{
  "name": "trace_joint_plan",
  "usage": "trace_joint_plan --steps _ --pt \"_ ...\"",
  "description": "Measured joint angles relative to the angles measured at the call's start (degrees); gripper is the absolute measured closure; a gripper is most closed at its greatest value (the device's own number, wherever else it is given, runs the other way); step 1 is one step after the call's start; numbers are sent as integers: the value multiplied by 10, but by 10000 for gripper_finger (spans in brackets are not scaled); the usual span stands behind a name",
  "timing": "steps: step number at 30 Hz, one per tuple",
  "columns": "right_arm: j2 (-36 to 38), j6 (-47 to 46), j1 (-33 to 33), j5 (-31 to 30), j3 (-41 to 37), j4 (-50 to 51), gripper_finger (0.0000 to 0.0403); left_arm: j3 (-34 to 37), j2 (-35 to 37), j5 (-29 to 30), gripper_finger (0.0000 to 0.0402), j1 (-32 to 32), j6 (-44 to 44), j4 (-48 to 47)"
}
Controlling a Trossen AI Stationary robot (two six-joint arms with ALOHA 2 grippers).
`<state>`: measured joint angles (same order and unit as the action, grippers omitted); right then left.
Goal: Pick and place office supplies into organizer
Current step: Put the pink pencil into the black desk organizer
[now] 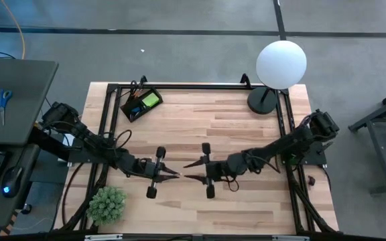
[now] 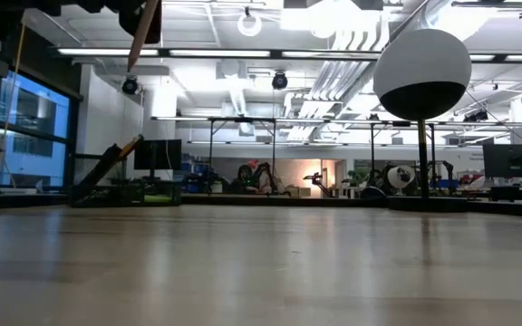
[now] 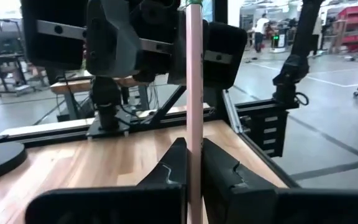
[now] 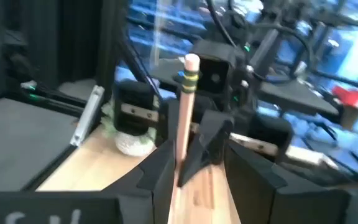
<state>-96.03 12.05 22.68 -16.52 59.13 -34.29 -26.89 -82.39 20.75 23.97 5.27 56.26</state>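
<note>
Left gripper sits closest in the left wrist view. Its fingers are clamped on a wooden pencil, which stands upright between them. Grip is low on the shaft, prob. so the upper length stays free for the other arm.

Right wrist view: same pencil, eraser end up, stands in the gap of the right gripper. Right fingers are apart, one close to the wood and the other clear of it, so no grip on that side yet. Looks like a handover btwn arms.

High view: both grippers meet tip to tip, left gripper vs right gripper, well apart from the organizer and toward the table's front edge. Organizer already holds a few supplies, incl. something green.

Low view: pencil hangs at the top w/ its tip down, high off the table and nearer the camera than the organizer.
</note>
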Motion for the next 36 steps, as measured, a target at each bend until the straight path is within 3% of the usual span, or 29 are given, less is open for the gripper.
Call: trace_joint_plan --steps 4,18,29,36 --pt "-18 34 -3 40 0 -41 273 0 0 -26 399 0 -6 12" --pt "-26 64 -4 54 0 -106 274 0 0 -32 399 0 -23 11" --pt "-71 26 -25 100 0 -179 276 0 -1 -32 398 0 -23 1" --pt "-82 35 -24 94 0 -189 335 0 -1 -32 398 0 -21 -3"
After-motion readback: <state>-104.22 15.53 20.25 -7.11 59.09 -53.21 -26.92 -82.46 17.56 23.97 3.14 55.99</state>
